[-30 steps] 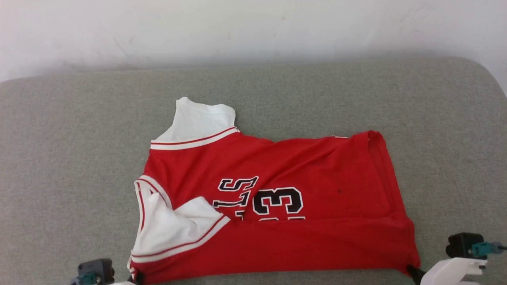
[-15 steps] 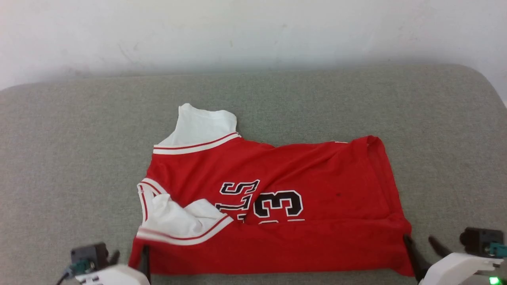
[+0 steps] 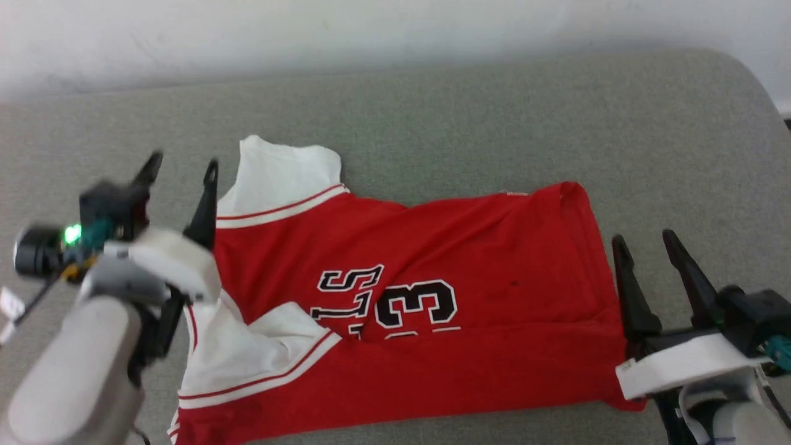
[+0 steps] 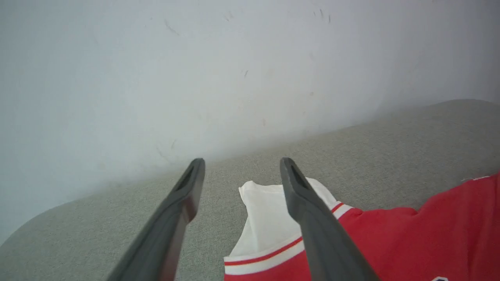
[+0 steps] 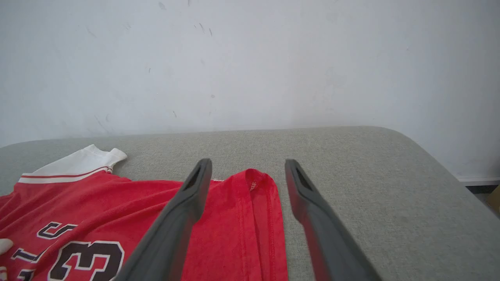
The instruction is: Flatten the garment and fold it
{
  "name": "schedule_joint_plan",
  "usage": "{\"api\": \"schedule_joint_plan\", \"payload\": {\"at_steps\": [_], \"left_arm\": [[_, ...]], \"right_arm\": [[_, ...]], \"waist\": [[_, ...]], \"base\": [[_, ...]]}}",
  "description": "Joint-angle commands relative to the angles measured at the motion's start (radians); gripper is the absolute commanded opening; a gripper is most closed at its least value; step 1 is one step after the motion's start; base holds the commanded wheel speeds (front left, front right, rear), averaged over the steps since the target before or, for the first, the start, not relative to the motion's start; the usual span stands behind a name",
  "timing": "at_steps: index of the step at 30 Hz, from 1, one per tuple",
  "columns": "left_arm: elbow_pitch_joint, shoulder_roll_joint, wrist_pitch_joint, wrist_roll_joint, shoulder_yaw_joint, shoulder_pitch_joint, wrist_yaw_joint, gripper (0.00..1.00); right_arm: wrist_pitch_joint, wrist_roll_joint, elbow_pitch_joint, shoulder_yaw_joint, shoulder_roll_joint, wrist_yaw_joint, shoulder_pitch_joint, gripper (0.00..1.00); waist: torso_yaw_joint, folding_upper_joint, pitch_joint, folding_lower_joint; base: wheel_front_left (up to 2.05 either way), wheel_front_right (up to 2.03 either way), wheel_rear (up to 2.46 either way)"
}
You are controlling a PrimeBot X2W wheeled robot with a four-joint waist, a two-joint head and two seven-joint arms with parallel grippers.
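Observation:
The garment, a red jersey with white sleeves and black-outlined lettering, lies sideways on the grey padded surface. Its near long edge is folded up over part of the chest print. One white sleeve sticks out at the far left, and the other is rumpled at the near left. My left gripper hovers open at the jersey's left side, beside the far sleeve, its fingers holding nothing. My right gripper stands open just off the hem at the right. In the right wrist view the hem lies between and below its fingers.
A white wall runs behind the padded surface. The pad's rounded far right corner drops off, with a strip of dark floor beyond it. Bare grey padding lies on all sides of the jersey.
Both grippers went from shut on the garment's near corners to open, letting go. Both arms then rose and moved forward along the jersey's sides. The head camera also shifted.

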Motion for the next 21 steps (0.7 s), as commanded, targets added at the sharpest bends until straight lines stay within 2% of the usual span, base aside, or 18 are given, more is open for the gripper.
{"api": "schedule_joint_plan", "payload": {"at_steps": [1, 5, 11, 14, 21], "left_arm": [[0.021, 0.007, 0.014, 0.001, -0.008, -0.053, -0.024, 1.00], [0.114, 0.022, 0.115, 0.005, -0.046, -0.251, -0.119, 1.00], [0.285, 0.016, 0.325, -0.035, -0.075, -0.483, -0.206, 1.00], [0.356, 0.012, 0.449, -0.069, -0.068, -0.558, -0.203, 1.00], [0.441, 0.041, 0.754, -0.112, -0.061, -0.616, -0.128, 1.00]], "right_arm": [[-0.008, -0.008, -0.005, 0.009, 0.001, -0.001, -0.026, 1.00], [-0.027, -0.007, -0.005, 0.036, -0.002, -0.001, -0.089, 1.00], [-0.032, 0.002, -0.003, 0.059, -0.002, -0.001, -0.162, 1.00], [-0.037, 0.009, 0.002, 0.080, -0.001, -0.001, -0.194, 1.00], [-0.057, 0.024, 0.015, 0.104, 0.000, -0.001, -0.230, 1.00]], "waist": [[-0.038, 0.0000, 0.081, -0.0001], [-0.069, 0.0000, 0.161, -0.0001], [-0.116, 0.0000, 0.256, -0.0001], [-0.144, 0.0000, 0.292, -0.0001], [-0.188, 0.0000, 0.332, -0.0001]], "base": [[0.00, 0.00, 0.00], [0.00, 0.00, 0.00], [0.00, 0.00, 0.00], [0.00, 0.00, 0.00], [0.00, 0.00, 0.00]]}}
